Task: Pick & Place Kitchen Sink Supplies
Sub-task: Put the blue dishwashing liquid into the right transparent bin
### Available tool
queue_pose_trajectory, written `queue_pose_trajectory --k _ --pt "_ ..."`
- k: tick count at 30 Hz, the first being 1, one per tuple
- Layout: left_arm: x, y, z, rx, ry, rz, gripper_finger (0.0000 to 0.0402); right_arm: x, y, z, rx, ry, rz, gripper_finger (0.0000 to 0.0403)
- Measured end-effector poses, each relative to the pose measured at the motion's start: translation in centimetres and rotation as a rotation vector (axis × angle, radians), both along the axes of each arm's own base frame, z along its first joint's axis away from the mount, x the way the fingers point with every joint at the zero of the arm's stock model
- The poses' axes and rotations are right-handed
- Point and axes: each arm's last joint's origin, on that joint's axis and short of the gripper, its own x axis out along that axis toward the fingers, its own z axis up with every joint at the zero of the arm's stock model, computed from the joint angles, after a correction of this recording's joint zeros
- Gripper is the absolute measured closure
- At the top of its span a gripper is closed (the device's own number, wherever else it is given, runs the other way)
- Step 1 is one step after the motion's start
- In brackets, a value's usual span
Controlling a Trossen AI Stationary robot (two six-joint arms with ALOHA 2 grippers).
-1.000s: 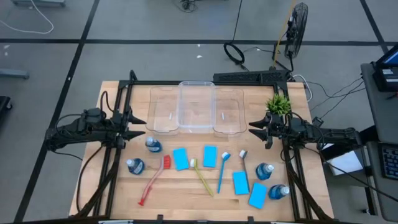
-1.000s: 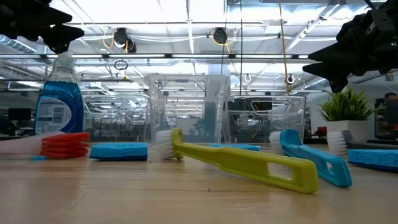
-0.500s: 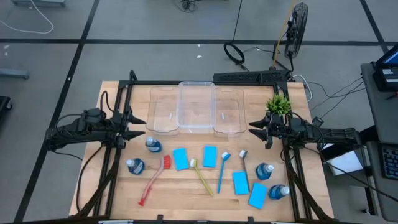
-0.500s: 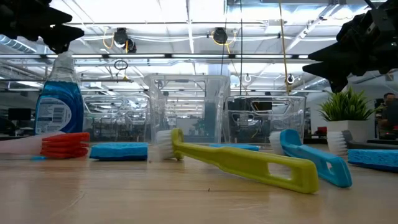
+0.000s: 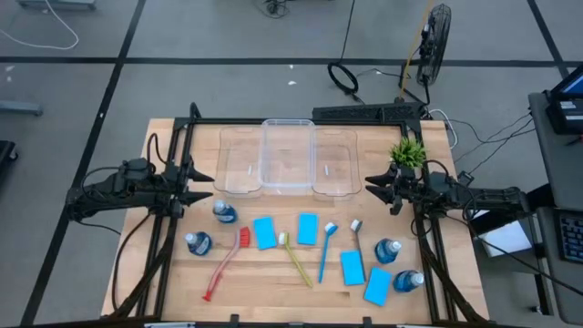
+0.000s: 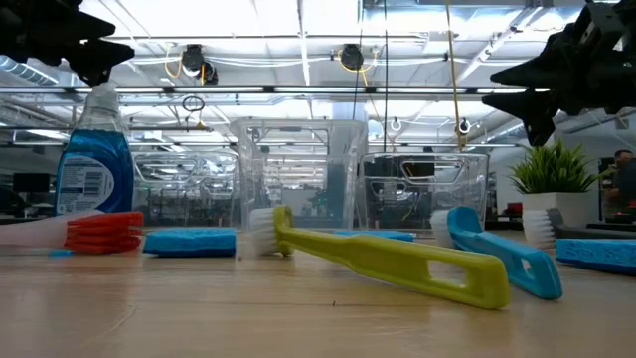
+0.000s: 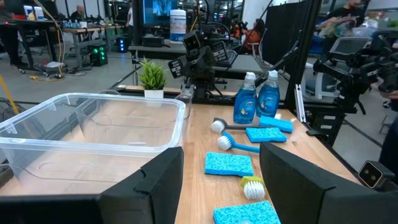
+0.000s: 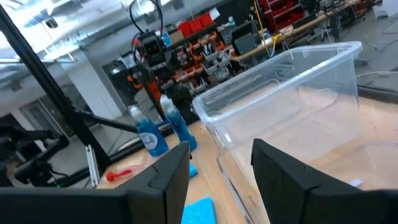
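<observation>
Several small blue bottles stand upright on the table: two on the left (image 5: 225,212) (image 5: 198,242), two on the right (image 5: 387,251) (image 5: 408,281). Light-blue sponges (image 5: 265,232) (image 5: 307,228) (image 5: 352,267) (image 5: 377,286) lie flat. The red brush (image 5: 223,264), yellow-green brush (image 5: 296,260), blue brush (image 5: 325,251) and grey brush (image 5: 355,235) lie on their sides between them. My left gripper (image 5: 202,186) (image 7: 221,162) hovers open above the table's left side. My right gripper (image 5: 372,188) (image 8: 221,155) hovers open at the right, beside the bins.
Three clear plastic bins (image 5: 288,157) sit side by side along the far half of the table. A small green potted plant (image 5: 408,151) stands at the far right, close to my right arm. Bare wood lies along the near edge (image 5: 273,305).
My right gripper has risen slightly, as seen in the low view. The supplies and my left arm have kept still.
</observation>
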Motion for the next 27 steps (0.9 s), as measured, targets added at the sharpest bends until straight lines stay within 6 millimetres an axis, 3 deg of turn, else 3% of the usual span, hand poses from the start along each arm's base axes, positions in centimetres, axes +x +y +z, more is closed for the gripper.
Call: queue_pose_trajectory --k 14,21,27 --pt "0.0 0.0 0.0 0.037 -0.001 0.007 0.0188 -0.1 0.0 0.6 0.003 -0.057 0.01 0.0244" --pt "0.0 0.2 0.0 0.137 -0.001 0.048 0.0188 -0.8 0.4 3.8 -0.055 -0.348 0.111 0.0251" --pt "0.0 0.2 0.0 0.123 0.001 0.072 0.0188 -1.1 0.9 7.3 -0.049 -0.256 0.187 0.0252"
